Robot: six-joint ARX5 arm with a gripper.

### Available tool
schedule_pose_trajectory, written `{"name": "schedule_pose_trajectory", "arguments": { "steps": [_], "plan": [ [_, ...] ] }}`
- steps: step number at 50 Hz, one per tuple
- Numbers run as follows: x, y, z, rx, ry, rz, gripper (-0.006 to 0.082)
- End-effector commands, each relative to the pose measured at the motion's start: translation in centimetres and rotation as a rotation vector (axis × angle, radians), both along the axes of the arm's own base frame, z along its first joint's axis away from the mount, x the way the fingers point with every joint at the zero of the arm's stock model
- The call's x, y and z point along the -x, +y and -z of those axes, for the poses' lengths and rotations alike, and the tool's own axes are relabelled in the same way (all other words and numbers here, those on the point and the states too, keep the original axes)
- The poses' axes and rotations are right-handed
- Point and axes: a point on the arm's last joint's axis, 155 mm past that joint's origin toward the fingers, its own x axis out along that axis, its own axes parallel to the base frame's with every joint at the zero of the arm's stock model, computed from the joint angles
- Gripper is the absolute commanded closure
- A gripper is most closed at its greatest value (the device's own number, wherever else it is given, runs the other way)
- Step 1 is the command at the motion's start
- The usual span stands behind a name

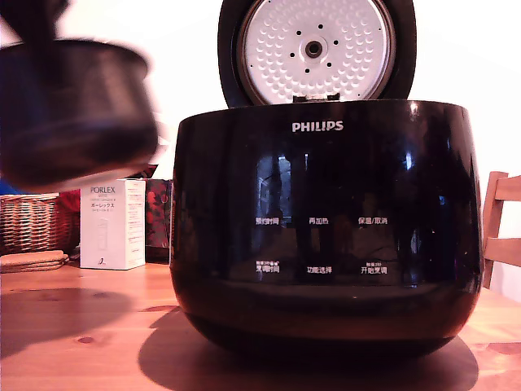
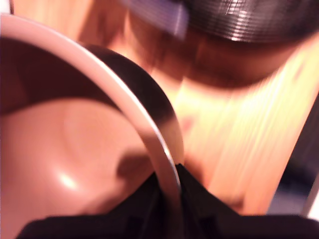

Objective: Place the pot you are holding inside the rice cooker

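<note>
The dark pot (image 1: pixel 77 114) hangs in the air at the exterior view's upper left, tilted and motion-blurred, well above the table and left of the rice cooker (image 1: pixel 326 236). The cooker is a glossy black body marked PHILIPS, with its lid (image 1: pixel 316 49) standing open and showing a dimpled silver plate. My gripper (image 1: pixel 42 32) is a dark blur at the pot's rim. In the wrist view my gripper (image 2: pixel 169 186) is shut on the pot's thin rim (image 2: pixel 124 109), one finger inside and one outside, and the pot's smooth inner wall (image 2: pixel 65 164) fills the left of the picture.
A wooden table (image 1: pixel 81 326) carries the cooker. Behind the pot stand a white PORLEX box (image 1: pixel 112 224) and a wicker basket (image 1: pixel 32 221). A wooden chair (image 1: pixel 501 232) is at the exterior view's right edge. A dark ribbed shape (image 2: pixel 249 20) shows blurred in the wrist view.
</note>
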Motion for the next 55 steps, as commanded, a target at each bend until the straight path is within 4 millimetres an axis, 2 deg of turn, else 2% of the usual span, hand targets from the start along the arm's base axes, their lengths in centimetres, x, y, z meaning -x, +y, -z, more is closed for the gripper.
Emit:
{"name": "schedule_pose_trajectory", "arguments": {
  "steps": [1,12,24,36,55],
  "plan": [
    [0.0,-1.4,-2.4,0.080,-0.061,0.024,0.0789],
    [0.8,-4.4,-4.1,0.207,-0.059,0.099,0.0789],
    [2.1,-6.4,-6.8,0.281,-0.080,0.176,0.0789],
    [4.2,-7.7,-9.2,0.297,-0.098,0.248,0.0789],
    [7.3,-11.6,-10.6,0.347,-0.141,0.418,0.0789]
  ]
}}
